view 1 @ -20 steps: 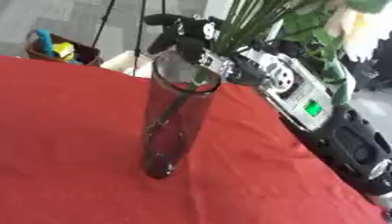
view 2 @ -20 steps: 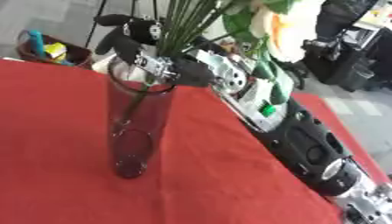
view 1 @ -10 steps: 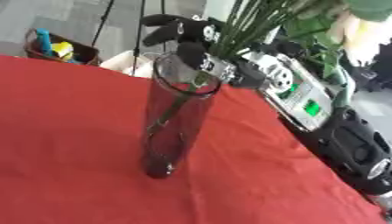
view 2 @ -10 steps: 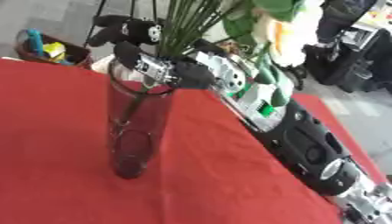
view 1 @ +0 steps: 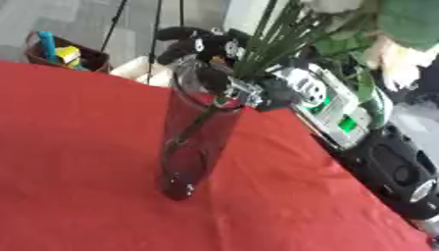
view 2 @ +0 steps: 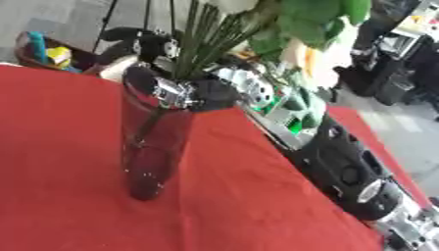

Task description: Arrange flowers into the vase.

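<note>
Vase: one clear glass vase (view 1: 193,139) stands upright on the red table (view 1: 77,147), near the middle of the cloth, its mouth open to the top so stems can drop straight in.
Flowers: one bunch (view 2: 257,29), held together rather than stem by stem; pale blooms and broad green leaves sit high at the top edge of both views, and the long green stems (view 1: 270,41) fan down toward the vase mouth. I cannot count the single stems or blooms.
Stem ends: a dark line slants down inside the glass from the rim toward the base, which I judge to be at least one stem already past the mouth; the rest of the bunch is above the rim.
Right robot hand: one, black with silver parts (view 1: 219,51), reaching in from the lower right and hanging right over the vase mouth, fingers stretched out past the lower stems. It grips low on the bunch, probably so the ends can be steered into the narrow opening while the heavy heads stay clear above.
Left robot hand: shows in neither view.
Right arm: its black and silver links (view 2: 343,166) lie along the right edge of the table, angled up to the vase.
Task stage: insertion looks under way, not finished; the bunch is not yet let go.
Background: a basket (view 1: 64,51) with blue and yellow items sits beyond the table's far left edge, well apart from the vase.
</note>
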`<state>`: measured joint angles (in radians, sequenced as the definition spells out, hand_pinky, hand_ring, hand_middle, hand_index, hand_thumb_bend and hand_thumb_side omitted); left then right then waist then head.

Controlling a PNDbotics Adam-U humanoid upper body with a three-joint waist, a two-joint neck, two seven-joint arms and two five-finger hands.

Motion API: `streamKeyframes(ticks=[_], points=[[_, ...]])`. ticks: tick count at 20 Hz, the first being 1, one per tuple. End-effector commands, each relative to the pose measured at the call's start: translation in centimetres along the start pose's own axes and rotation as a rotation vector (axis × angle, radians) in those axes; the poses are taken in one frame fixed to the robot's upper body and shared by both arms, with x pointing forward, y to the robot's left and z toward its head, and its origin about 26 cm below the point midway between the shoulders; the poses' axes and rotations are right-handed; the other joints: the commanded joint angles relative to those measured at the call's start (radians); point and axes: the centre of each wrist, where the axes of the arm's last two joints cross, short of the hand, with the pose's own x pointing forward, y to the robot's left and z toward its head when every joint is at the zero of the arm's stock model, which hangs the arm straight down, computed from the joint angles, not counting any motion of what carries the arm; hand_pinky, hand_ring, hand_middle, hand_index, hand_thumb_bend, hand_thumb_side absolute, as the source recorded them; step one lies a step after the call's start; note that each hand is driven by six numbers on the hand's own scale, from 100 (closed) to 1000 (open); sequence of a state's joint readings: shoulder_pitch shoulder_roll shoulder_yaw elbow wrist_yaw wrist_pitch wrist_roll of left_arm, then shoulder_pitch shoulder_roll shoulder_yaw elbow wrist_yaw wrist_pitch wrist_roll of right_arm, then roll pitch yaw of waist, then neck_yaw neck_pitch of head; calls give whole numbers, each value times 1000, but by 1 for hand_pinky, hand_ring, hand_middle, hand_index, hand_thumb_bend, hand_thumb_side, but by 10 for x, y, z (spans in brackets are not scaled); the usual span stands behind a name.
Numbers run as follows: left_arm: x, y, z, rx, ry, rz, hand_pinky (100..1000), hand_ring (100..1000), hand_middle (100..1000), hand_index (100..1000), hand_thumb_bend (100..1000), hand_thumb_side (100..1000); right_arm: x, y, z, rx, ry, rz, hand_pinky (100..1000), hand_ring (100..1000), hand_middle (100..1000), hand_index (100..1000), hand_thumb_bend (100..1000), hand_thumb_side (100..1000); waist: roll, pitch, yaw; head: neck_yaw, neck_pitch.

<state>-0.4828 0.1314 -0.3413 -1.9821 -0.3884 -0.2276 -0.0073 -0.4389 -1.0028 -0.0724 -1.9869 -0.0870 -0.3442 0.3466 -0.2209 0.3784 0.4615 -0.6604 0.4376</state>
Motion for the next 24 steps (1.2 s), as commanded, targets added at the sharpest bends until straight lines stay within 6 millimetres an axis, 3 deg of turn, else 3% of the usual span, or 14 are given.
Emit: streamKeyframes(ticks=[1,8,9,18,24], points=[[6,1,-3,-8,-25,-2,524,741,734,748,100,733,6,-11,-2,28,-12,49,942,1000,100,867,100,1000,7,-24,-3,-2,-7],[5,1,-3,-12,-23,-1,524,741,733,747,100,734,6,-12,-1,2,-48,62,994,1000,127,916,100,1000,5,-26,-7,-3,-12],[5,1,-3,-12,-22,-1,524,742,734,747,100,734,6,-12,-1,2,-54,65,1000,1000,162,945,100,1000,4,-26,-7,-4,-12],[5,1,-3,-20,-19,-2,523,742,735,746,100,736,5,-9,3,115,-97,170,1000,1000,168,956,100,1000,1,-24,-10,-8,-14],[6,0,-3,-25,-20,-3,523,742,735,745,100,738,5,-8,2,103,-102,176,1000,1000,170,955,100,1000,-4,-20,-9,-11,-17]])
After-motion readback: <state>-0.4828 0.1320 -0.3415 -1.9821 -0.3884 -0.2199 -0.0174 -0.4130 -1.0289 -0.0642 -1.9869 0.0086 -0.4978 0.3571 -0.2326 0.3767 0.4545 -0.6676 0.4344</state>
